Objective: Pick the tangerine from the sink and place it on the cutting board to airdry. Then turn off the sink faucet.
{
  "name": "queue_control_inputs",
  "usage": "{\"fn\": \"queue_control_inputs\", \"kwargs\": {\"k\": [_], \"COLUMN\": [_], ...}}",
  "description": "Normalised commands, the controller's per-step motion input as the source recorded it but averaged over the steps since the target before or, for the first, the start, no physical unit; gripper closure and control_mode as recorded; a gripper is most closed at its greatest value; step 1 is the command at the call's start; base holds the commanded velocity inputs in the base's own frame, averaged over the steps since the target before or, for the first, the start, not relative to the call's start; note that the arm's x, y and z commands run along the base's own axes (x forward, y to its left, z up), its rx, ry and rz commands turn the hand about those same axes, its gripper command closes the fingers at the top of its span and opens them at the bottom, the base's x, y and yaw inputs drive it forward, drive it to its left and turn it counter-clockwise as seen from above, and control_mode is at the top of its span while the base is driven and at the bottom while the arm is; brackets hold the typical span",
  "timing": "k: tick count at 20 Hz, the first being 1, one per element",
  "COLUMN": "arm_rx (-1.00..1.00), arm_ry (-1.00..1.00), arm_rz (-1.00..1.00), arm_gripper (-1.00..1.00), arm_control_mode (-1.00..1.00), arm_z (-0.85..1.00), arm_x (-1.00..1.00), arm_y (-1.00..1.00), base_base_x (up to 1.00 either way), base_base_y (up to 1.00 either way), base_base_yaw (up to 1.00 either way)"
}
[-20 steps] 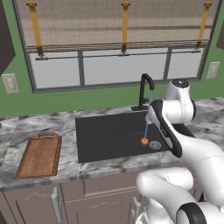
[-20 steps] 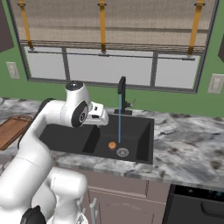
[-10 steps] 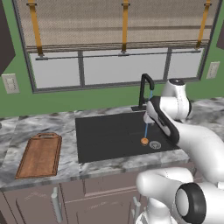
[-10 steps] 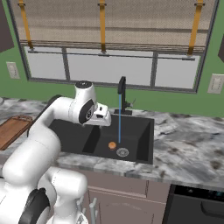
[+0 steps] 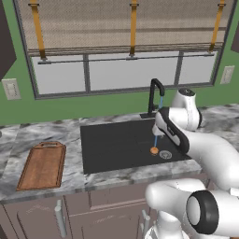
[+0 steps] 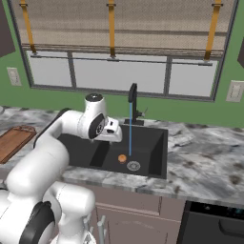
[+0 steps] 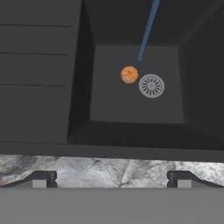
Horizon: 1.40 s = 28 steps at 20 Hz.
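Tangerine [image 7: 129, 74], upper centre beside drain [image 7: 151, 85]: small, light, wet, likely slippery; grasp across middle. Gripper [image 7: 112, 180] wide, empty.

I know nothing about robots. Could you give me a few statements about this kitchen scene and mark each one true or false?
1. The tangerine lies in the sink beside the drain. True.
2. Water runs from the faucet. True.
3. The end effector grips the tangerine. False: it is open, well apart from the fruit.
4. The tangerine sits on the cutting board. False: the board is bare.
5. The board lies on the counter beside the sink. True.
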Motion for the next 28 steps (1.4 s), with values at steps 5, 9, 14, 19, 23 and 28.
{"fn": "queue_control_inputs", "kwargs": {"k": [5,9,14,19,23,28], "arm_rx": [0.0,0.0,0.0,0.0,0.02,0.03], "arm_ry": [0.0,0.0,0.0,0.0,0.0,0.0], "arm_rz": [0.0,0.0,0.0,0.0,0.0,0.0], "arm_gripper": [-1.0,-1.0,-1.0,-1.0,-1.0,-1.0], "arm_control_mode": [-1.0,-1.0,-1.0,-1.0,-1.0,-1.0], "arm_z": [-0.11,-0.1,-0.14,-0.17,-0.12,-0.1], "arm_x": [0.02,0.07,0.13,0.15,0.16,0.18], "arm_y": [-0.1,-0.11,-0.11,-0.08,-0.02,0.0], "base_base_x": [0.0,0.0,0.0,0.0,0.0,0.0], "base_base_y": [0.0,0.0,0.0,0.0,0.0,0.0], "base_base_yaw": [0.0,0.0,0.0,0.0,0.0,0.0]}}
